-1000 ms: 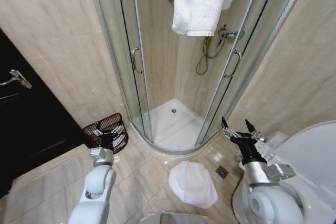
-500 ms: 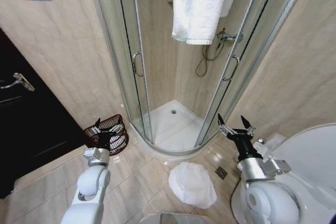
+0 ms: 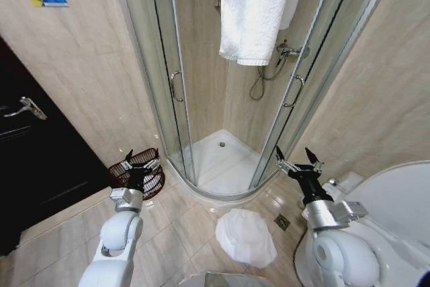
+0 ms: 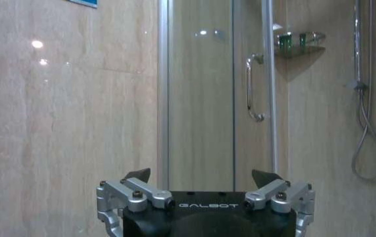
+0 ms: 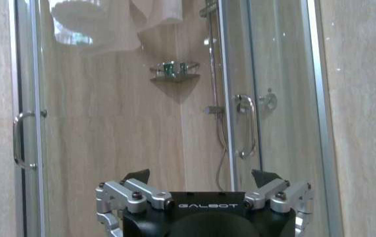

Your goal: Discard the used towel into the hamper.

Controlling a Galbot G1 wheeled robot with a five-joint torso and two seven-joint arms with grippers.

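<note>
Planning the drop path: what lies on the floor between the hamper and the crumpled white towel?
In the head view, bare beige floor tiles lie between the hamper and the towel; the left tool hovers before the hamper.

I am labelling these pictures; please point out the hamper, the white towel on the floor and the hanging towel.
hamper (image 3: 121, 169), head view, left rim.
white towel on the floor (image 3: 245, 235), head view, its middle.
hanging towel (image 3: 252, 11), head view, its middle.
</note>
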